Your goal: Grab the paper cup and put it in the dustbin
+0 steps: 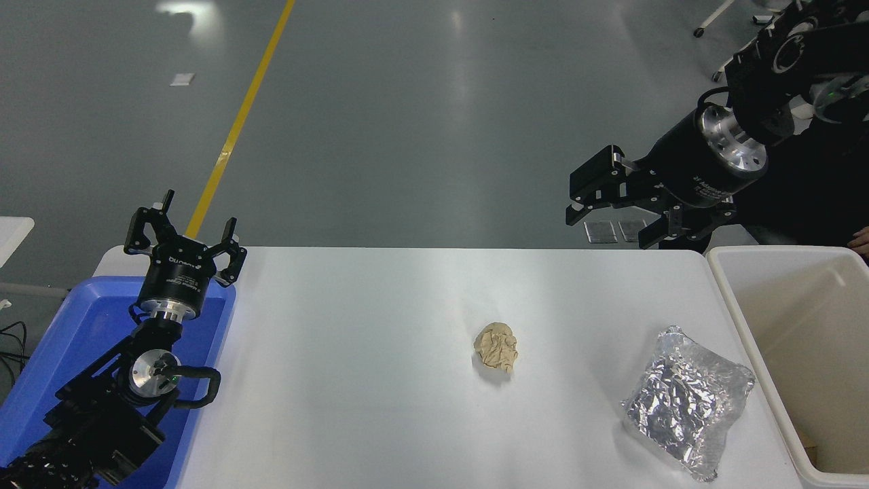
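Smooth white table point(380, 380), glossy grey floor w/ yellow line point(234, 129) behind. Crumpled tan paper ball point(497, 346) mid-table; crinkled silver foil bag point(686, 401) near cream dustbin point(736, 312), cut off at right edge. Paper cup not visible. Right gripper point(614, 224) raised over far edge, fingers spread, empty. Left gripper point(183, 238) parked over blue tray point(81, 326), fingers apart.

tan paper ball point(496, 347); crinkled silver foil bag point(686, 399); blue tray point(41, 360); cream-white dustbin point(736, 305); white table point(353, 380)

Cream-white rectangular dustbin point(736, 299), upright against the table's right edge.
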You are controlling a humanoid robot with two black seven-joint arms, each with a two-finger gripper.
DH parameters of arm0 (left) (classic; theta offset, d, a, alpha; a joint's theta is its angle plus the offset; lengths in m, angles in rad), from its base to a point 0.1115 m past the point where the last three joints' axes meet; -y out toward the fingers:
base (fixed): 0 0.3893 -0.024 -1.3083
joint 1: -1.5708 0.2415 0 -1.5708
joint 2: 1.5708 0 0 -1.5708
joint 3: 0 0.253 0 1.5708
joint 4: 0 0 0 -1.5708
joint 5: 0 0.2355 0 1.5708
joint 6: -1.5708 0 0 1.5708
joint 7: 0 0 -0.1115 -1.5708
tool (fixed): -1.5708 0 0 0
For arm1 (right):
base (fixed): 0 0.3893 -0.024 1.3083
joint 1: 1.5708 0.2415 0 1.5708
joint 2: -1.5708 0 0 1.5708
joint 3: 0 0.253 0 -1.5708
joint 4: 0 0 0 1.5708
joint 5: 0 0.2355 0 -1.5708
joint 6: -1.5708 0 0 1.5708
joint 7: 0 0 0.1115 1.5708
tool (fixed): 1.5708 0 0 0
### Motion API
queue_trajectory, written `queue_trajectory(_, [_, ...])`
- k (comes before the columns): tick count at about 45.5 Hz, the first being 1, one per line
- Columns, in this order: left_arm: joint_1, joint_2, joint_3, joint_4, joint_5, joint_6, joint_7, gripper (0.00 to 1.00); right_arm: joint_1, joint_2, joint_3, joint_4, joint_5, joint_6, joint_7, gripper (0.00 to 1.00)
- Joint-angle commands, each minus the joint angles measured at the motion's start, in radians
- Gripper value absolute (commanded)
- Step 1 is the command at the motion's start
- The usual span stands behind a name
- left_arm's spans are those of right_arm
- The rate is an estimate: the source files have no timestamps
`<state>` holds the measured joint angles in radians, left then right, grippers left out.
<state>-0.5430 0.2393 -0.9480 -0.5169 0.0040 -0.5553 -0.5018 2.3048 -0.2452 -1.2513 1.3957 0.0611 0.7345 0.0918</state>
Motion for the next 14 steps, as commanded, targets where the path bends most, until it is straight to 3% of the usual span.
queue_trajectory(1, [0.0, 0.0, 0.0, 0.0, 0.001, 0.0, -0.001, 0.98, 0.002, 0.067, -0.008, 0.002, -0.049, -0.018, -0.001, 1.0])
queue_trajectory(14, [0.0, 0.0, 0.0, 0.0, 0.001, 0.0, -0.001, 0.98, -0.004, 0.093, -0.017, 0.0, -0.043, -0.018, -0.006, 1.0])
